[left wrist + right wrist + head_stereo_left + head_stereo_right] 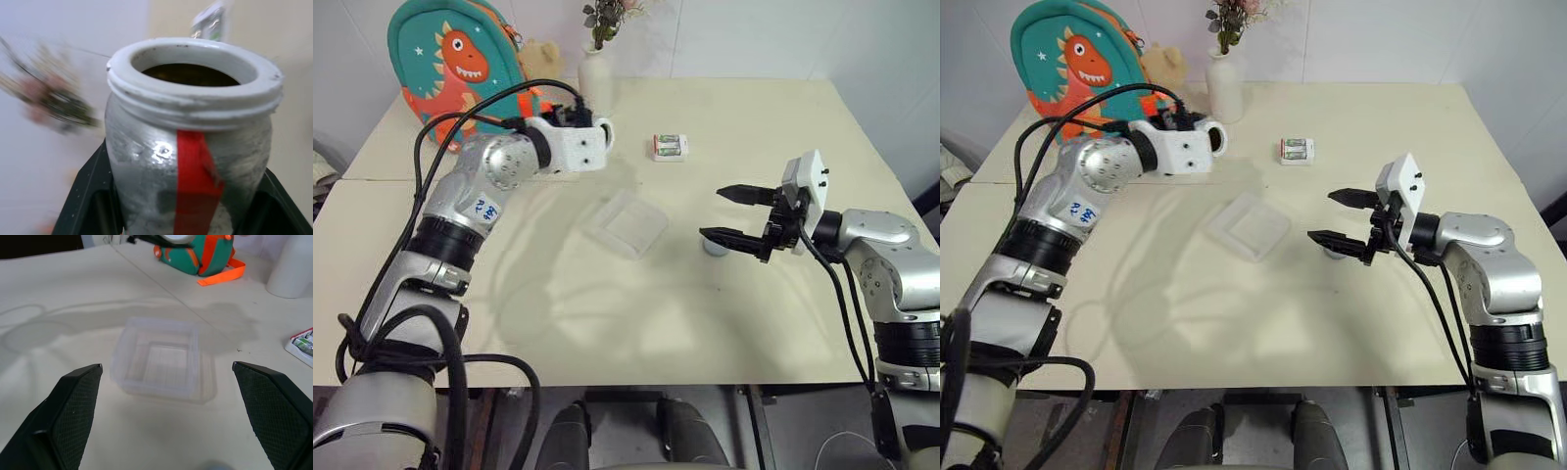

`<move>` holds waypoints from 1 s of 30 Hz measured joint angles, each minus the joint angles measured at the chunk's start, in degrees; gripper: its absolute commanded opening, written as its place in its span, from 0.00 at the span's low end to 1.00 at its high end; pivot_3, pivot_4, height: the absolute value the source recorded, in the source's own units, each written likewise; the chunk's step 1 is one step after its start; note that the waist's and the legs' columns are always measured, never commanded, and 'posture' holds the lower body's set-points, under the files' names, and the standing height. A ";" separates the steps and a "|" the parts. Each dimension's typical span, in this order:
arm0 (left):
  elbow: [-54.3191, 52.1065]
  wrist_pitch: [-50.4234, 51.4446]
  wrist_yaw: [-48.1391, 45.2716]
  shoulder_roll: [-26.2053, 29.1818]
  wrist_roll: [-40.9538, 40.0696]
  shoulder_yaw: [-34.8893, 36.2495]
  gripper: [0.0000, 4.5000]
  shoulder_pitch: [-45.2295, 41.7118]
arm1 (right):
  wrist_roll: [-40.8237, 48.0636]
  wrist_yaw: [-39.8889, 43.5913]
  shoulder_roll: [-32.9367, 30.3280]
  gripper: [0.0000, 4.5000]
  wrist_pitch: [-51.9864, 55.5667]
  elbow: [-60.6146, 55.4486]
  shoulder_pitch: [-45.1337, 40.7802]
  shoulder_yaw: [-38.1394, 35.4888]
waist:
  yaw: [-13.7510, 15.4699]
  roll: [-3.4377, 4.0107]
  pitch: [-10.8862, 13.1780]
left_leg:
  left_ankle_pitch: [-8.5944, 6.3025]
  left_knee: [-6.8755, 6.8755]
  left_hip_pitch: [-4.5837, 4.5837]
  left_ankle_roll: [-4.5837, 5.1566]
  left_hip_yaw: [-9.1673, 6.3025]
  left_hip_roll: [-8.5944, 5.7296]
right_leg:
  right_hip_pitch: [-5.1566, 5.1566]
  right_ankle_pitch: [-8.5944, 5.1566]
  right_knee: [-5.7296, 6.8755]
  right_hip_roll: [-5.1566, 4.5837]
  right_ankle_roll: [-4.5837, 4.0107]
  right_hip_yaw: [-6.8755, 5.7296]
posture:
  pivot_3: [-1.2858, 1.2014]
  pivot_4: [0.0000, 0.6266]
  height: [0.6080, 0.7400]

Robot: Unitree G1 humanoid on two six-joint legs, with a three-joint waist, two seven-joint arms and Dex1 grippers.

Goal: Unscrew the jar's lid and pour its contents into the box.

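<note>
We see the jar (190, 161), silvery with a red stripe and a white open mouth, held tight in our left gripper (186, 215) above the table (724, 323). Something dark, maybe the contents (190, 74), sits inside. Our right gripper (736, 215) is spread wide near the clear box (625, 223).

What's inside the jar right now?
Through the jar's open mouth, dark brown contents show near the top; the silvery wall hides anything deeper. The left gripper holds it.

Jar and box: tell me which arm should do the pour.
Left. Its gripper is shut on the jar, mouth uncapped, dark contents visible, raised beside the box. The right gripper has open, empty jaws; the lid lies on the table below it.
</note>
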 measured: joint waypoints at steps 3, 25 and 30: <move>3.43 -3.27 14.13 0.14 12.98 -6.48 0.44 -4.38 | 0.62 -1.57 1.15 0.99 0.27 -0.42 0.61 -0.10 | 0.08 0.00 0.00 | -0.02 0.00 -0.05 0.03 -0.01 -0.05 | 0.00 -0.05 -0.02 -0.02 0.08 0.03 | 0.52 0.24 1.00; 10.88 2.53 51.28 -2.00 46.26 -24.05 0.44 -8.32 | 4.70 -9.02 5.78 0.99 1.22 -2.97 2.93 -1.53 | 0.28 0.00 0.00 | 0.08 0.11 -0.74 -0.06 -0.02 -0.13 | -0.83 -0.10 0.61 -0.06 0.16 0.04 | 0.52 0.24 1.00; 7.45 -0.84 46.99 0.72 41.68 -20.81 0.44 -7.71 | 4.69 -8.98 6.57 0.99 1.00 -2.52 2.85 -1.37 | 0.08 0.00 0.00 | 0.15 0.11 -0.71 -0.13 -0.02 -0.13 | -0.86 -0.11 0.60 -0.06 0.14 0.05 | 0.52 0.24 1.00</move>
